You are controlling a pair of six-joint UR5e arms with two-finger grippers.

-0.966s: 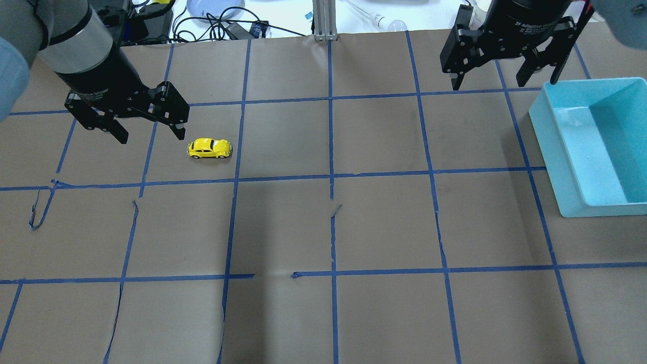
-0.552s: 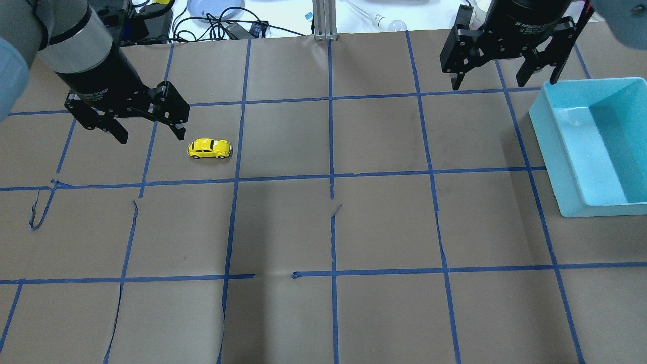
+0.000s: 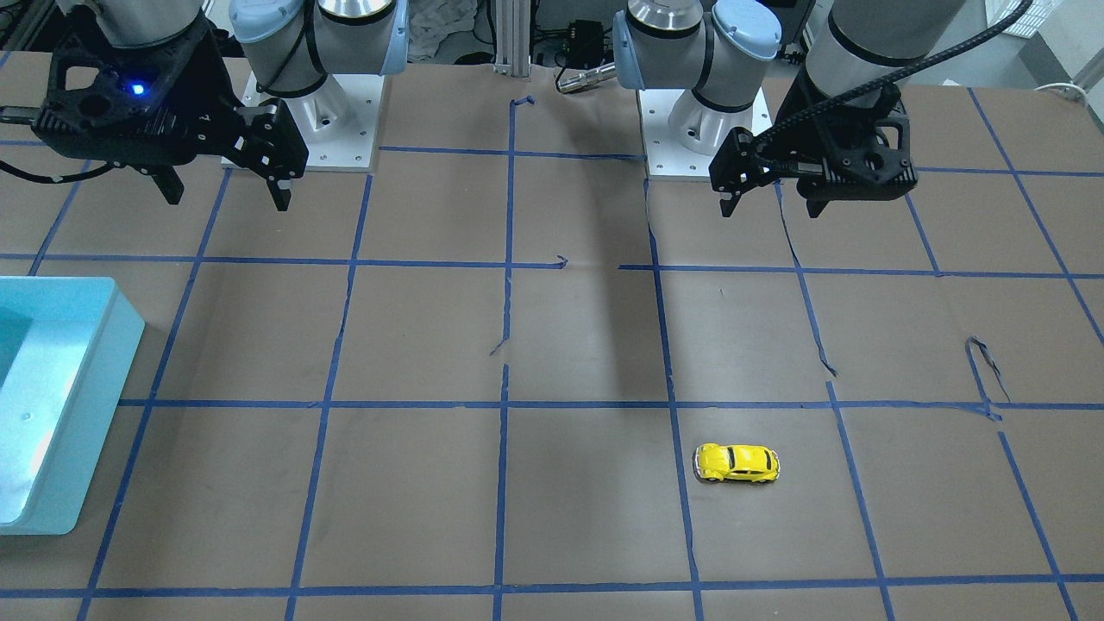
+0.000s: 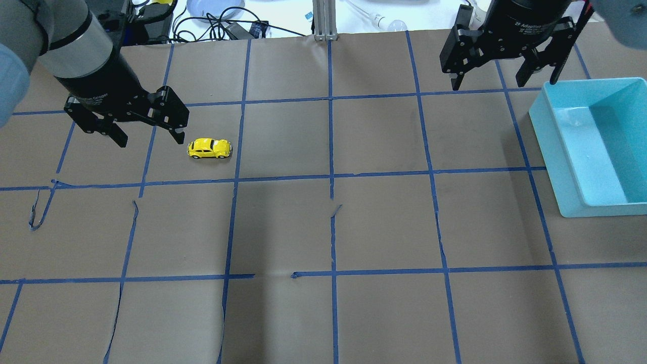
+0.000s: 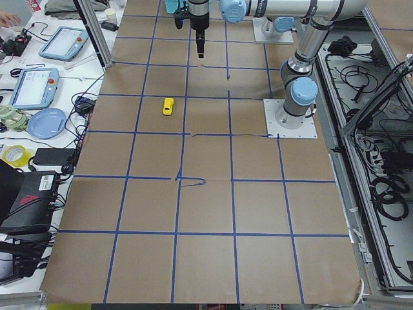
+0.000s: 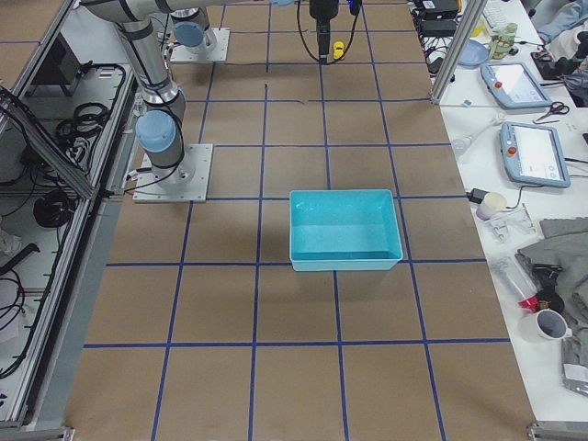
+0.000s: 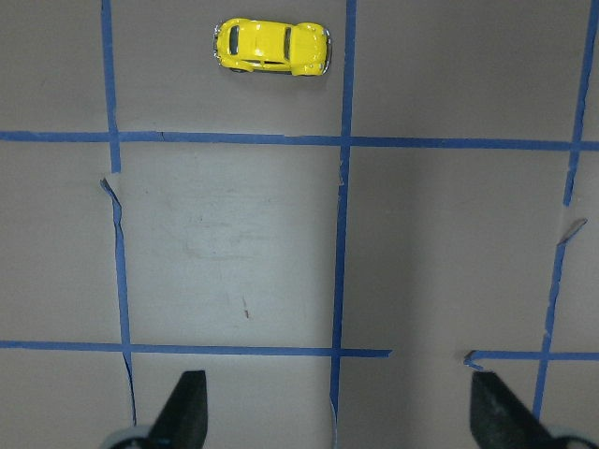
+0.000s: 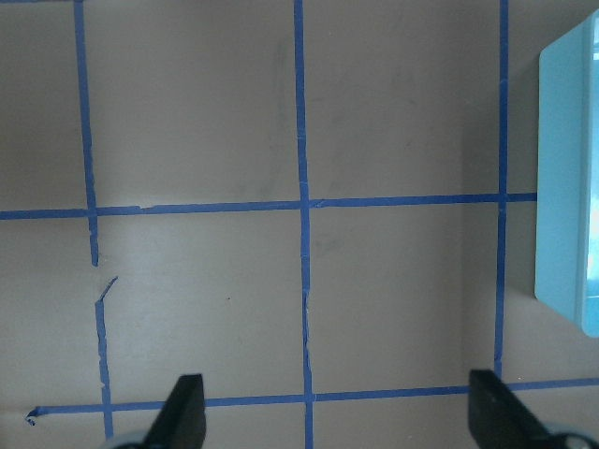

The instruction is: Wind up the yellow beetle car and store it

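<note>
Now, car: tiny bright yellow beetle car [image 4: 210, 148], a rounded toy, stands on its wheels on the brown paper-covered table [image 4: 379, 227].
Left gripper [image 4: 150, 139]: black, jaws wide, empty, raised high over the car's area.
Right gripper [image 4: 488, 85]: black, jaws wide, empty, near the light blue plastic bin [image 4: 553, 156].

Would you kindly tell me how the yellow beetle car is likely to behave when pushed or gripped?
The yellow beetle car sits on small wheels, so a push along its length would probably roll it. Its rounded, glossy body looks hard: likely stiff, but it may slip in a grasp. Much smaller than the left gripper, it is probably light.
</note>
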